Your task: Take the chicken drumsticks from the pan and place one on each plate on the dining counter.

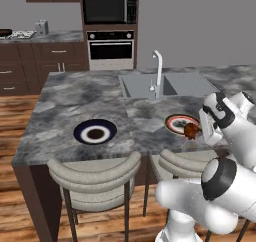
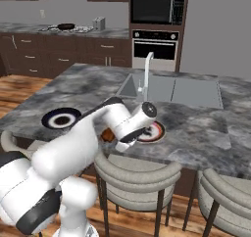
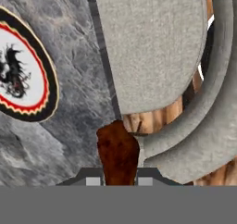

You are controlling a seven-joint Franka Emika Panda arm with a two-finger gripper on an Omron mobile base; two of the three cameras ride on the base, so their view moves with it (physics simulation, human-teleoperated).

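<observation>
Pincer point(image 3: 119, 180) clamped, arm outstretched

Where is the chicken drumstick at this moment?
The chicken drumstick is held in the shut gripper, above the near edge of the dining counter, beside the red-rimmed plate.

Arm: I see my white arm point(image 2: 73, 148) reaching from the lower left over the near edge of the dining counter point(image 2: 196, 123).
End effector: my end effector point(image 2: 113, 135) is clamped on a chicken drumstick point(image 2: 107, 134), an orange-brown lump just beside the red-rimmed plate.
Red-rimmed plate: point(image 2: 156, 131) partly hidden behind my wrist.
Navy-rimmed plate: point(image 2: 61, 119) well apart to the left, bare.
Tap: point(image 2: 146, 72) upright by the sink point(image 2: 171, 90).
Pan: point(image 2: 65, 26) on the far hob.
Stools: two grey stools point(image 2: 137, 175) below the near edge.
</observation>
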